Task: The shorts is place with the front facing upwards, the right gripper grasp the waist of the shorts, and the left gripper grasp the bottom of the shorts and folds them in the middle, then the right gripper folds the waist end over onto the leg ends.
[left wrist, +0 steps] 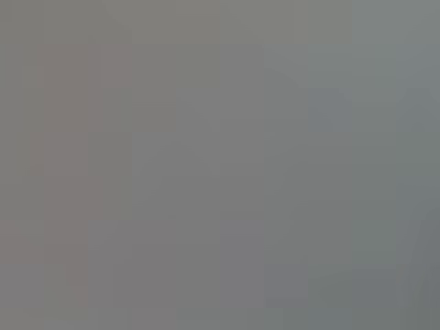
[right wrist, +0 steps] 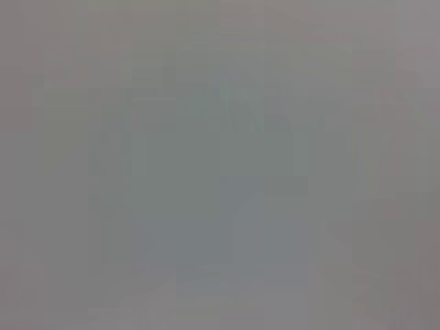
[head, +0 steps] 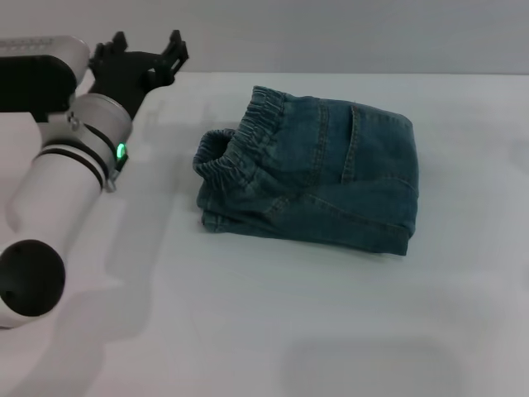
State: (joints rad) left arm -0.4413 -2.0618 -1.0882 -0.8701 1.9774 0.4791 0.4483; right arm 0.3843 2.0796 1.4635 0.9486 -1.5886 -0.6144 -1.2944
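Shorts (head: 318,174): one, folded; left gripper (head: 142,56) apart, fingers spread.

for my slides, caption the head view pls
Folded denim shorts lie on the white table; the left hand is raised, open, beside them.

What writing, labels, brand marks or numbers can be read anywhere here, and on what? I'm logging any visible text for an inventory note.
None: no readable text in any view.
Folded denim shorts: no tag, brand patch or print shows.
Left tool and its arm: no lettering, only a green glowing ring.
White table: bare of marks.
Both wrist views show only featureless grey; the right tool is out of view.
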